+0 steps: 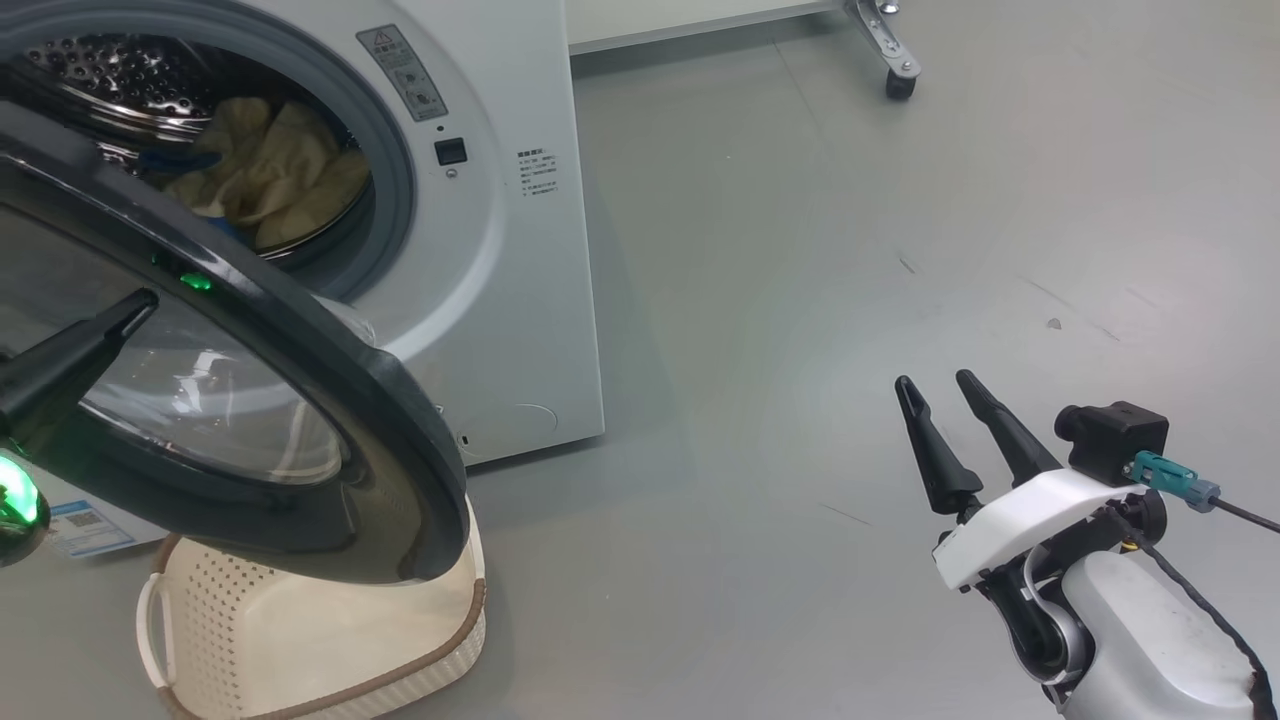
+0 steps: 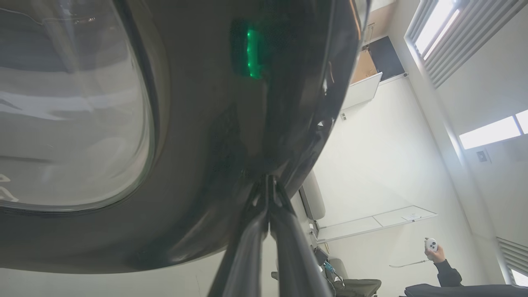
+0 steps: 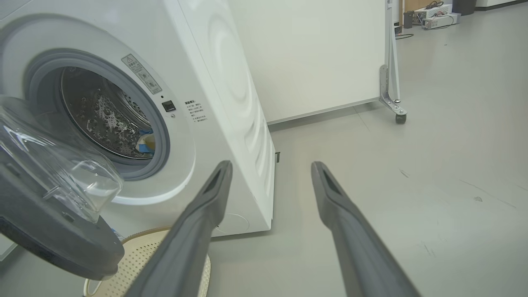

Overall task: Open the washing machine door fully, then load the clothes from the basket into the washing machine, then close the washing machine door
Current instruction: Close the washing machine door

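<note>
The white washing machine (image 1: 500,250) stands at the upper left. Cream-yellow clothes (image 1: 270,170) lie in its steel drum, and a bit of them (image 3: 146,142) shows in the right wrist view. The glossy black washing machine door (image 1: 330,420) hangs partly swung across the opening. My left gripper (image 1: 145,300) is shut, with its tips (image 2: 268,179) against the door's outer face (image 2: 198,123) beside the glass. The cream basket (image 1: 300,640) sits on the floor under the door, and no clothes show in it. My right gripper (image 1: 940,385) is open over bare floor at the lower right, holding nothing (image 3: 270,165).
A white panel on a castor foot (image 1: 900,70) stands behind the machine. A blue label (image 1: 85,525) shows low on the machine's front. Grey floor spreads to the right. A person's hand holding a white controller (image 2: 433,247) is in the left wrist view.
</note>
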